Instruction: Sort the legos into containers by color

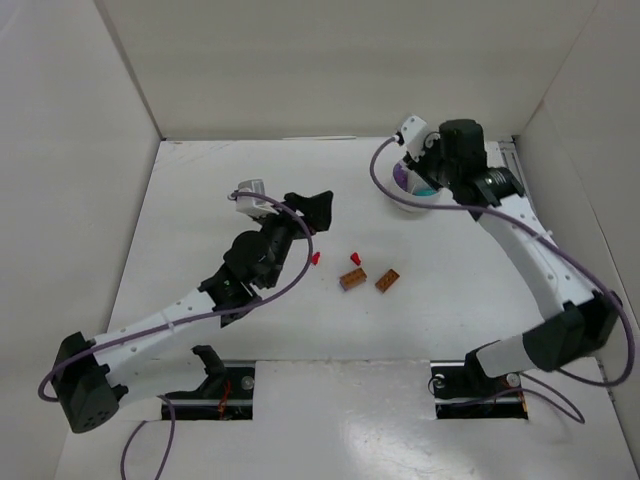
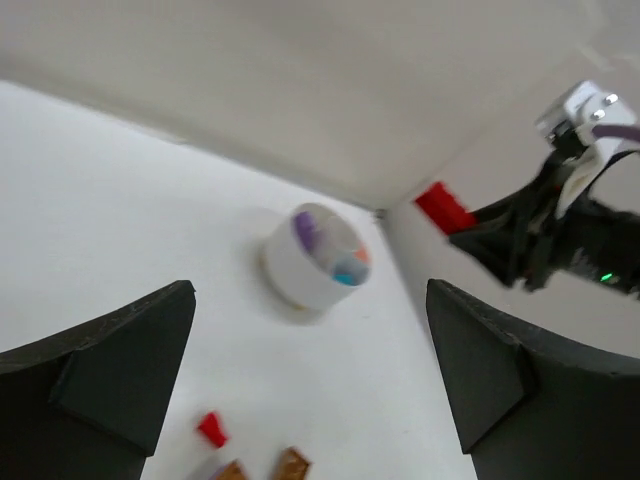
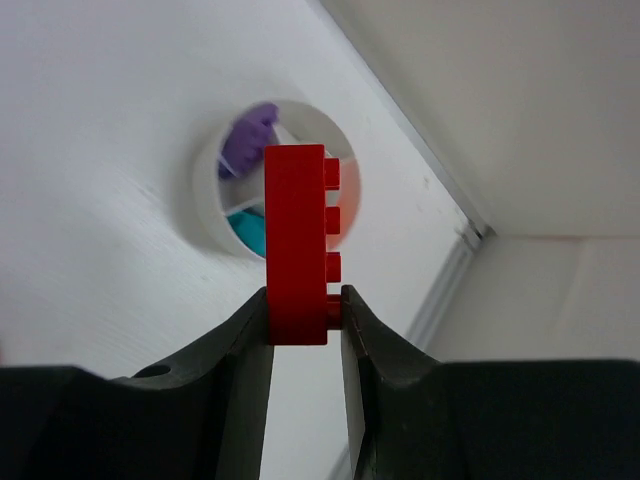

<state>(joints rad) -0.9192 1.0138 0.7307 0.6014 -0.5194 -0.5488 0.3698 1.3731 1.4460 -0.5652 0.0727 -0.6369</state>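
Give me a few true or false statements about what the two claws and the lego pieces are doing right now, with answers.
1. The right claw grips a long red plastic brick. True.
2. A purple piece sits in one compartment of the round white plastic tub. True.
3. The left claw holds a brick. False: it is open and empty.
4. The two brown plastic bricks lie in the tub. False: they lie on the white table.

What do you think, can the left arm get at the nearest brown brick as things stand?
Probably yes. The left end effector is open and empty, with only tiny red pieces near its path to the brown brick. The right end effector is over the tub, shut on a red brick.
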